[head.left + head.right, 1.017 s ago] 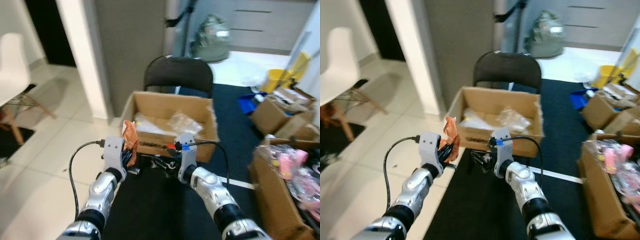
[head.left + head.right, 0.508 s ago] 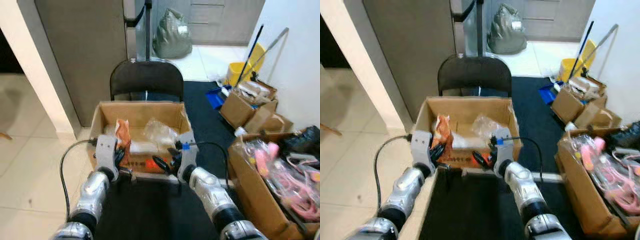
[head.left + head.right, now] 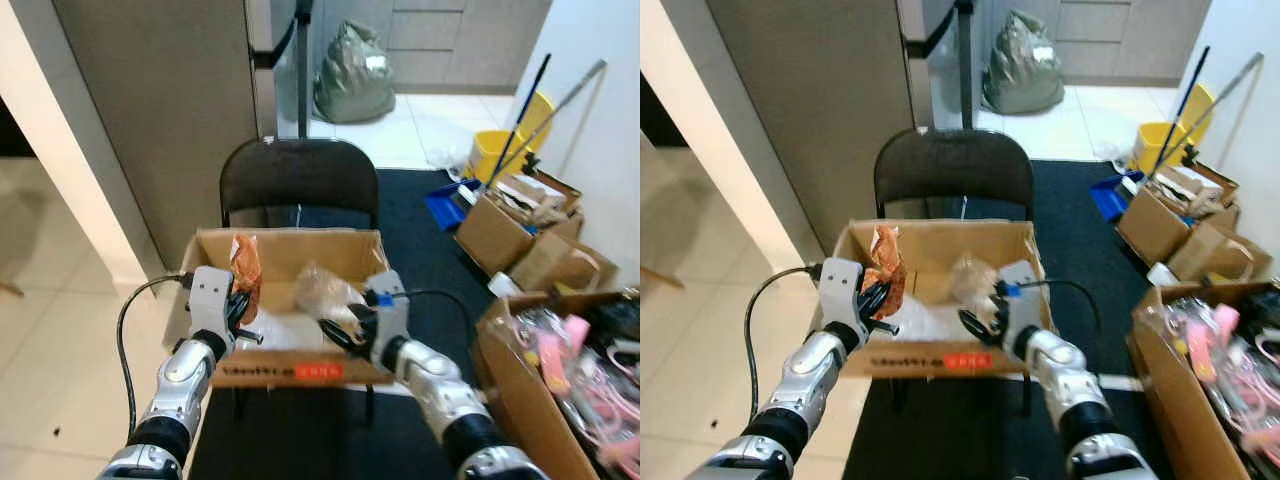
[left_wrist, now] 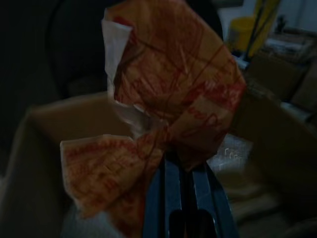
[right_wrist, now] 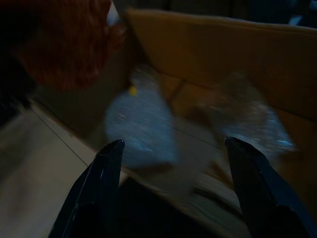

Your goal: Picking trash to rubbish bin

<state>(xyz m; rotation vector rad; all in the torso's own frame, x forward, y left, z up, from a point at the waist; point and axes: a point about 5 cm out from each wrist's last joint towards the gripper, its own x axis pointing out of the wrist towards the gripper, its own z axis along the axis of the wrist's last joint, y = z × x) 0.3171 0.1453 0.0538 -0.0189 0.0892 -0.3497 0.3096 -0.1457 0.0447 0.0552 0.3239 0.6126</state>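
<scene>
Crumpled orange wrapper (image 3: 244, 273) pinched tight in left gripper (image 3: 238, 312), held up over left side of open cardboard box (image 3: 292, 372). Wrapper red-printed, bunched like a bow above the closed black fingers (image 4: 168, 196) in left wrist view. Hung above box interior, not touching contents as far as visible.

Right gripper (image 3: 340, 335) spread wide open, nothing between fingers (image 5: 99, 183), poised over box's right half just above near wall. Clear plastic bag (image 3: 322, 287) and pale packaging (image 3: 285, 330) lying inside box, blurred in right wrist view.

Box resting on seat of black folding chair (image 3: 298, 180), red-lettered label on front wall. Chair standing on dark mat (image 3: 420, 215), beside grey wall panel (image 3: 160, 110). Pale tiled floor (image 3: 50, 330) to robot's left.

Further back: grey-green full rubbish bag (image 3: 354, 85) on floor by cabinets. Yellow bucket (image 3: 497, 152) with mop handles to robot's right, blue dustpan (image 3: 446, 201) near it. More cardboard boxes (image 3: 520, 225) along right wall, nearest one (image 3: 560, 390) stuffed with pink items in plastic.
</scene>
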